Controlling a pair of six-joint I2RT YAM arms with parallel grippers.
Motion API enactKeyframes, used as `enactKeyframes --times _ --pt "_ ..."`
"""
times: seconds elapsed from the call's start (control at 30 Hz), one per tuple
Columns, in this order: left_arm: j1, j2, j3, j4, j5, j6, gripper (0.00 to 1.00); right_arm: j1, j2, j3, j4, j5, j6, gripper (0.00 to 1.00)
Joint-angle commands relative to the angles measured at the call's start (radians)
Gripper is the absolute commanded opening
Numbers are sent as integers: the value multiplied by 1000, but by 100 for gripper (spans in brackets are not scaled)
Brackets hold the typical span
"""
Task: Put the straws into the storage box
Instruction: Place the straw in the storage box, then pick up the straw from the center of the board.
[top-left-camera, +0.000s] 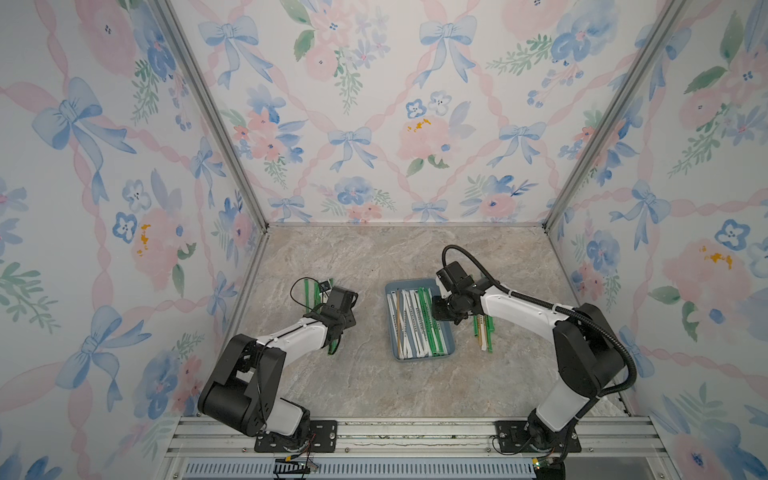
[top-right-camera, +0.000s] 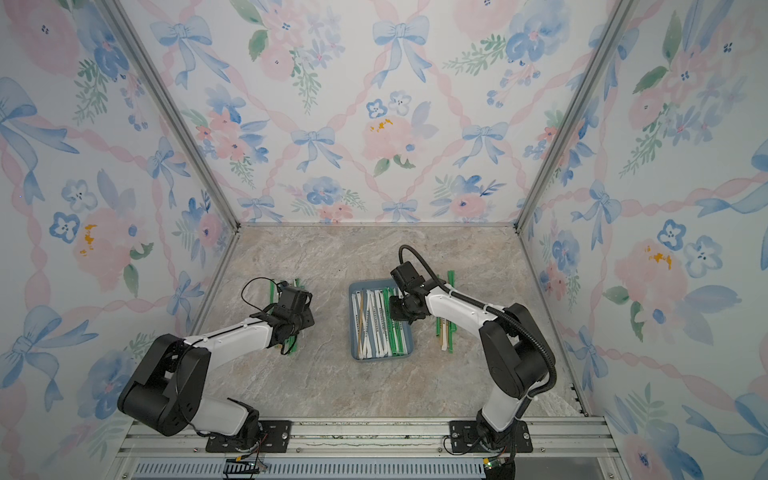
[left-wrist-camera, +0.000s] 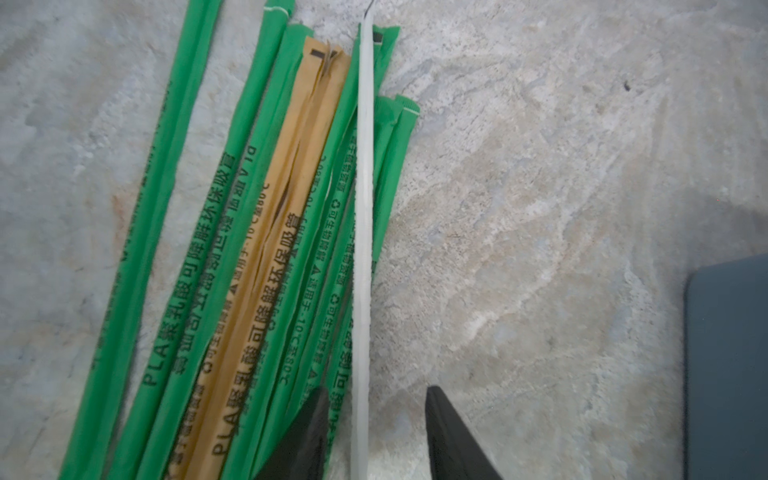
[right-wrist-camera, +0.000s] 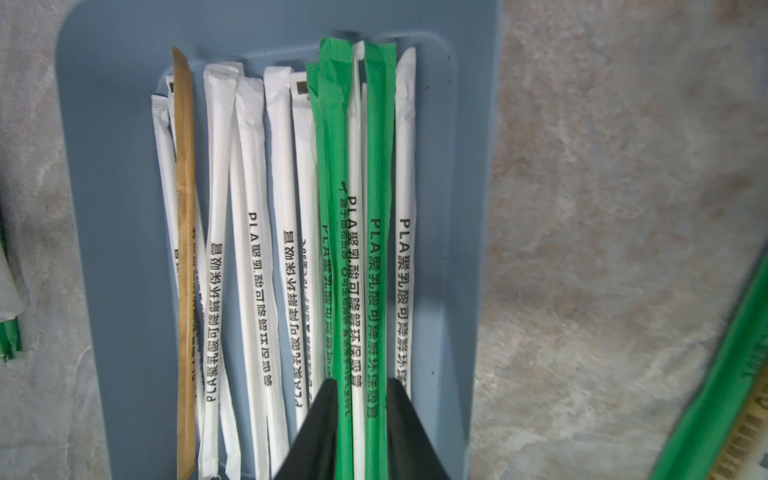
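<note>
The storage box, a blue-grey tray, lies mid-table and holds several white, green and tan straws side by side. My right gripper is down at the box's near-right part, its jaws part open over a green, a white and a green straw that lie along the box. On the left a pile of green and tan straws rests on the table. My left gripper stands open over its edge, with one thin white straw between the jaws.
More straws lie on the table just right of the box, under the right arm. The box's corner shows in the left wrist view. Flowered walls close in the marble table on three sides.
</note>
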Motion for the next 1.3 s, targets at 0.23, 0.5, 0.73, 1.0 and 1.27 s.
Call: enactKeyframes --times 0.23,0.5,0.73,1.0,1.27 --pt "2 57 10 -20 2 20 27 -28 -45 -26 -2 21 1 24" --pt "3 63 -2 -20 0 20 16 -47 -53 -54 7 18 8 24" --pt "3 52 -3 -20 -6 30 6 -66 -85 -56 1 18 1 24" --pt "-13 -17 11 -20 8 25 1 -123 -144 -72 -16 18 -15 24" --pt "-146 -98 103 -20 56 -9 1 -231 -220 -119 -62 34 -41 23"
